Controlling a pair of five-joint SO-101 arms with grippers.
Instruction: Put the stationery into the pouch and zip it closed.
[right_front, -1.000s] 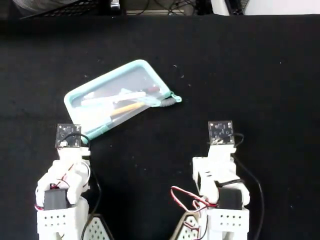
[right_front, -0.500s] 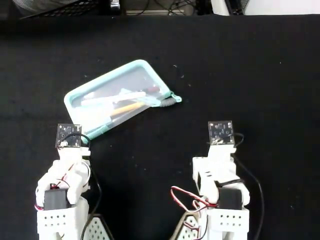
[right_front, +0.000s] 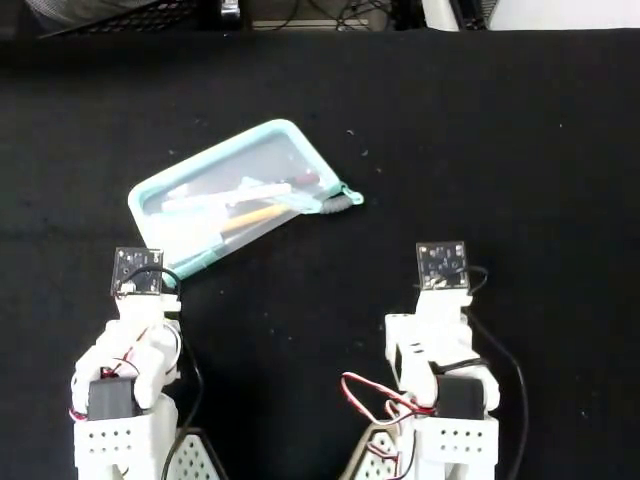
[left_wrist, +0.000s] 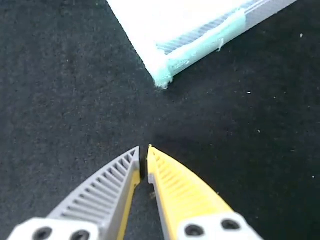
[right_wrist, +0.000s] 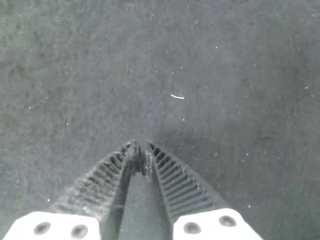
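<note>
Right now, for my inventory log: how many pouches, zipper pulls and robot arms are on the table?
Pouch: 1
Zipper pull: 1
Robot arms: 2, left arm and right arm
Total: 4

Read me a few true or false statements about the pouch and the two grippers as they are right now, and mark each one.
1. The pouch lies flat on the black table. True.
2. The left gripper is clamped on the pouch. False: it is shut on nothing, apart from the pouch's corner.
3. Pens lie loose beside the pouch. False: the stationery is inside the pouch.
4. The right gripper is shut over bare table. True.
</note>
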